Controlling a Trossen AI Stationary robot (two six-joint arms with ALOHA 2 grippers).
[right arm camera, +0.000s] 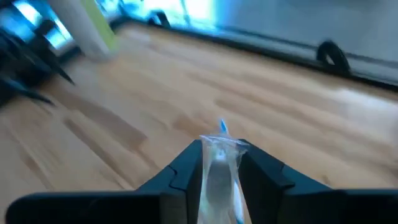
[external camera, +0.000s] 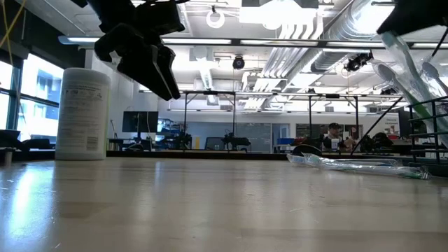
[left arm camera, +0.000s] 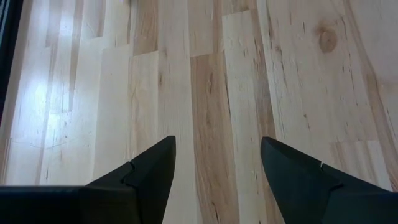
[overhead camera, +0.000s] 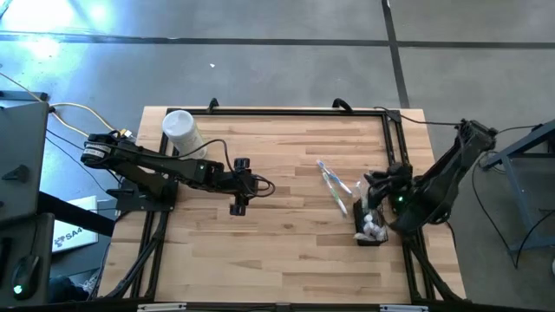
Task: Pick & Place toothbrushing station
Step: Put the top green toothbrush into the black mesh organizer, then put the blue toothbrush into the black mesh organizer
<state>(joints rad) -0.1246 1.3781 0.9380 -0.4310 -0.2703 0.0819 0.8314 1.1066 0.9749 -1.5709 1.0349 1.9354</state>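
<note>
- Step in hand, as judged: right gripper [right arm camera: 219, 163] carrying one clear toothbrush [right arm camera: 219, 171] toward or over the holder [overhead camera: 369, 230]; place phase, not release yet.
- Right wrist view: the two dark fingers are pinched narrow on the wrapped clear toothbrush, blue tip poking out past the fingertips; gripper clearly has hold of it.
- High view: right gripper [overhead camera: 379, 186] sits at right of centre in the frame, just above the black wire-mesh holder, which stands near the counter's [overhead camera: 277, 251] right edge and already has pale items in it.
- Loose toothbrushes [overhead camera: 333, 185] lie on the counter just left of the right gripper, centre right of frame; in the low view they show as a flat clear bundle [external camera: 357, 164] at right.
- Teal toothpaste tubes: cannot make them out.
- Left gripper [overhead camera: 239, 185] waits at centre left of the high view, above bare counter; left wrist view shows its fingers [left arm camera: 152, 168] spread wide, nothing between them.
- White canister [overhead camera: 181, 132] stands upper left on the counter, not part of this move.
- Next move calls for, likely: line the brush up over the holder opening, tip it near upright, lower it in, then open the fingers; the thin wrapped brush may slip or catch on the mesh rim.
</note>
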